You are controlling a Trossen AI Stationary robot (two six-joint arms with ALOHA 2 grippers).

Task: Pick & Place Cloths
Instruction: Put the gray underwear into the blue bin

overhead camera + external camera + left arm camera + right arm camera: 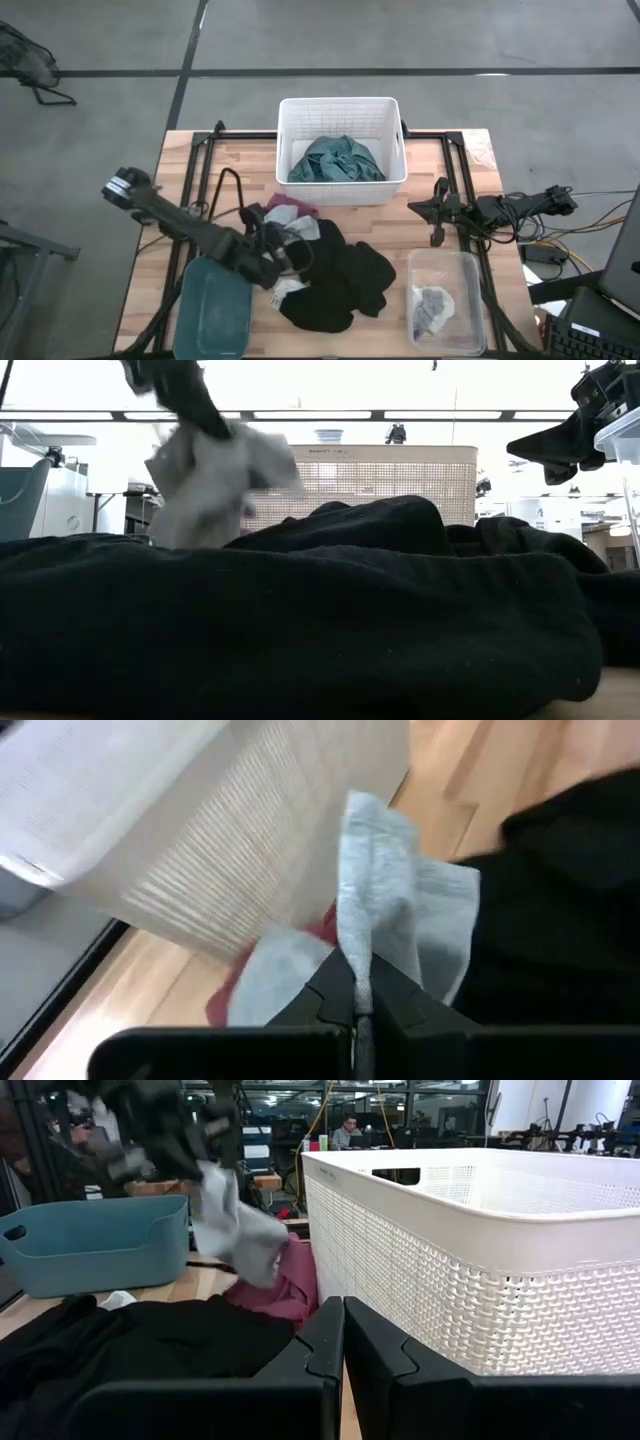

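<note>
Grey cloth point(400, 910) between left pincer point(362, 995) fingers

Robotics lab, ceiling strip lights point(300, 414), seated person point(350, 1130) at desks

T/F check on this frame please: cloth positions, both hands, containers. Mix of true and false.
1. The teal cloth lies inside the white basket. True.
2. The left hand is shut on the grey cloth. True.
3. The right hand holds the black cloth. False: it is shut on nothing, waiting near the basket.
4. The teal tub is full of cloths. False: it holds none.
5. The maroon-pink cloth lies on the table beside the basket. True.
6. The black cloth is in the clear bin. False: it lies on the table.
</note>
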